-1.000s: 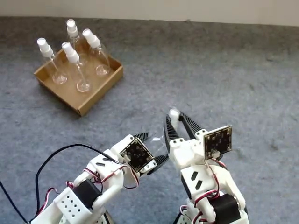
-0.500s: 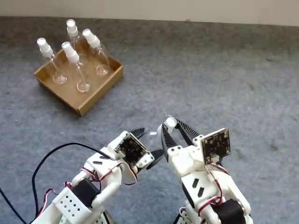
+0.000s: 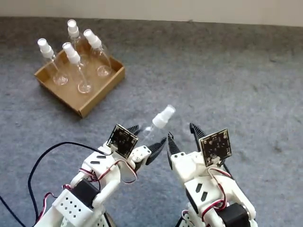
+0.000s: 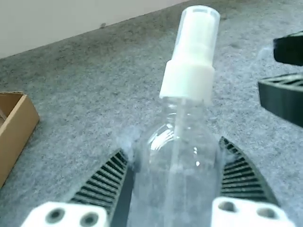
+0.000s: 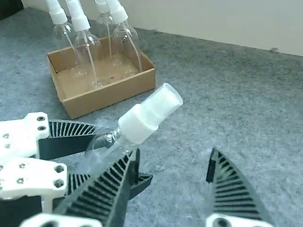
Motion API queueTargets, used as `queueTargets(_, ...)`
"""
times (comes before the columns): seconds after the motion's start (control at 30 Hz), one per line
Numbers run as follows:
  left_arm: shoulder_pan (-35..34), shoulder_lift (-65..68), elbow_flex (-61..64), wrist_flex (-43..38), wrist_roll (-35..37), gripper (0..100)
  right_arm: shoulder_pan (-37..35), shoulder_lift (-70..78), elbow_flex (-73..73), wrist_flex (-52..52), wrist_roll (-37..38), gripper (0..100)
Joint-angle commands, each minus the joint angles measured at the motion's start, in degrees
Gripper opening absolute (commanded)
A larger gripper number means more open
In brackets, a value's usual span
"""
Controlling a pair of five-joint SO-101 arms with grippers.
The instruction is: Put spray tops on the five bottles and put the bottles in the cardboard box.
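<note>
1. cardboard box (image 3: 102, 94), far-left corner of the counter (image 3: 227, 71): four capped bottles (image 3: 75, 61) stand inside, one space left.
2. my left gripper (image 3: 147, 135), near edge: fingers (image 4: 104, 179) clamp the fifth bottle (image 4: 177, 161), tilted, ready for boxing, I judge.
3. my right gripper (image 3: 181, 132): fingers spread, empty, beside its fitted spray top (image 3: 163, 117).

The bottle (image 4: 177, 161) is clear, with a white spray top (image 4: 191, 52). The four bottles (image 3: 73, 54) at the far left are clear with white tops too, in a brown cardboard box (image 3: 102, 94). The left gripper (image 3: 149, 135) and right gripper (image 3: 181, 132) have black, stripy fingers and white bodies. The table (image 3: 227, 71) is speckled grey.
</note>
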Motion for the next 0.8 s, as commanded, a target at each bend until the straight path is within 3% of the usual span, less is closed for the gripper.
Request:
queueTargets(0.0,-0.7,-0.7,-0.7,-1.8,0.7,11,-0.2,-0.5,-3.7,0.0,0.8,21.0)
queueTargets(0.23,-0.7,-0.7,-0.8,-1.8,0.7,11,0.7,-0.5,-3.6,-0.7,0.8,20.9)
queueTargets(0.37,-0.3,-0.7,-0.8,-1.8,0.7,11,12.4,-0.4,-2.9,-9.0,0.9,20.0)
queueTargets(0.5,-0.2,-0.7,-0.7,-1.8,0.7,11,22.1,-0.3,2.6,-17.5,0.9,4.6)
queueTargets(0.53,-0.2,-0.7,-0.7,-1.8,0.7,11,22.9,-0.3,3.8,-19.5,0.9,0.2)
queueTargets(0.77,4.4,-0.7,-0.7,-1.8,0.6,11,23.1,-0.3,15.5,-29.9,1.0,0.6)
